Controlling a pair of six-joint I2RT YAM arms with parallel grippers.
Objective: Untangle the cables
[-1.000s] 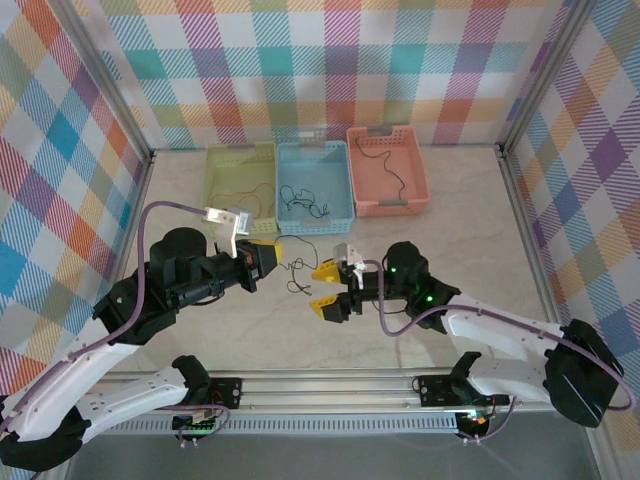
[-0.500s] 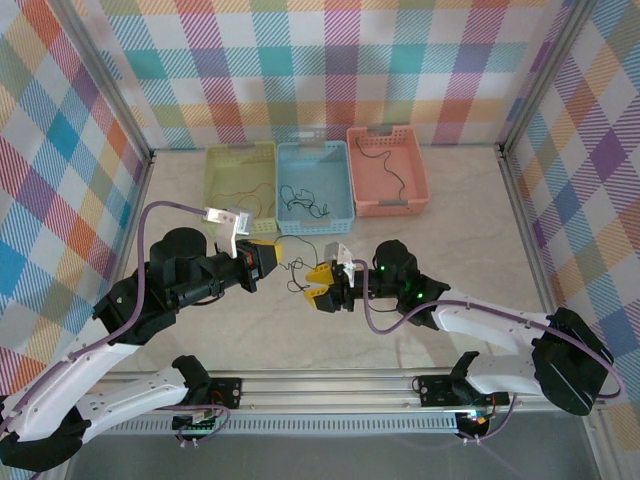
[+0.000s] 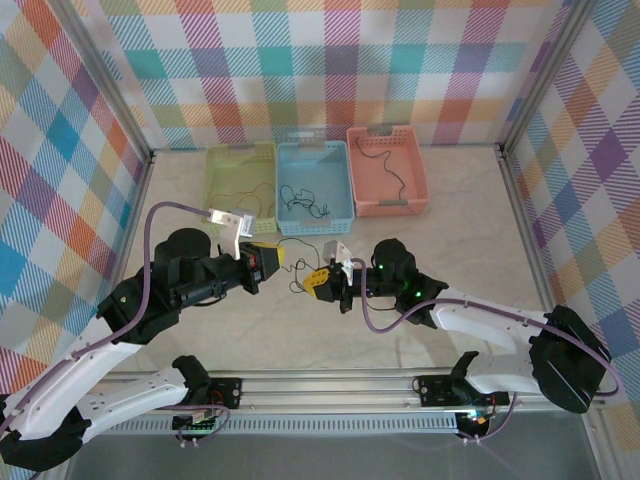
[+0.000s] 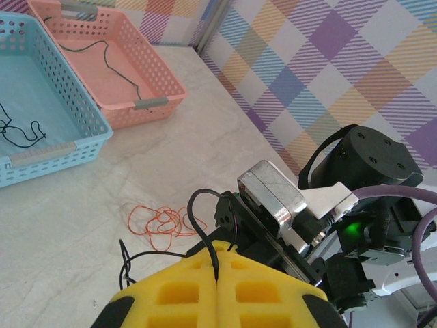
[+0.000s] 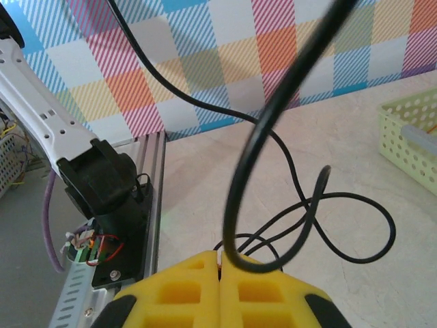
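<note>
Between the arms hangs a small tangle of cables [image 3: 294,274]. My left gripper [image 3: 272,257] is shut on a black cable [image 4: 190,208], which arches up out of the seam of its yellow jaws [image 4: 218,263]. An orange-red cable [image 4: 160,220] lies coiled on the table just beyond. My right gripper [image 3: 313,283] faces the left one with its jaws shut [image 5: 220,256]. A speck of orange-red shows in their seam. A black loop [image 5: 227,243] hangs across its fingertips, unpinched. More black strands [image 5: 307,205] hang in the air behind.
Three baskets stand at the back: green [image 3: 240,150], blue [image 3: 313,146] and pink [image 3: 385,131], each holding thin wires. The metal rail [image 3: 330,385] with both arm bases runs along the near edge. Checked walls close in both sides.
My right gripper has gone from wide open to shut. The left gripper has stayed shut on the black cable, hardly moving.
</note>
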